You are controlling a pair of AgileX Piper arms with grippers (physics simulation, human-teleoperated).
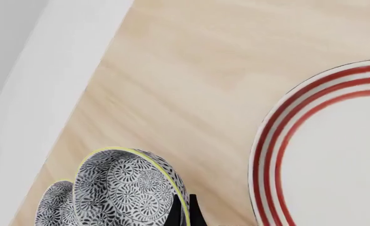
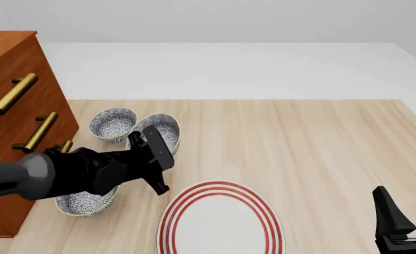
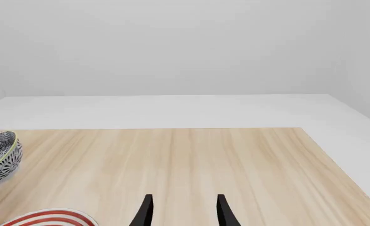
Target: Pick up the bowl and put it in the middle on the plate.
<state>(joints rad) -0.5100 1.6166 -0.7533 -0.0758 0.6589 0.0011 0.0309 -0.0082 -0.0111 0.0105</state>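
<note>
Front view: the left gripper is pinched on the rim of the bowl, tipped up just above the table, near the plate. With such a thin pinch, the bowl could slip out or bump the second bowl beside it. The right gripper waits with its fingers apart.

Left gripper clamped on a rim, raised, right gripper low, jaws apart
</note>
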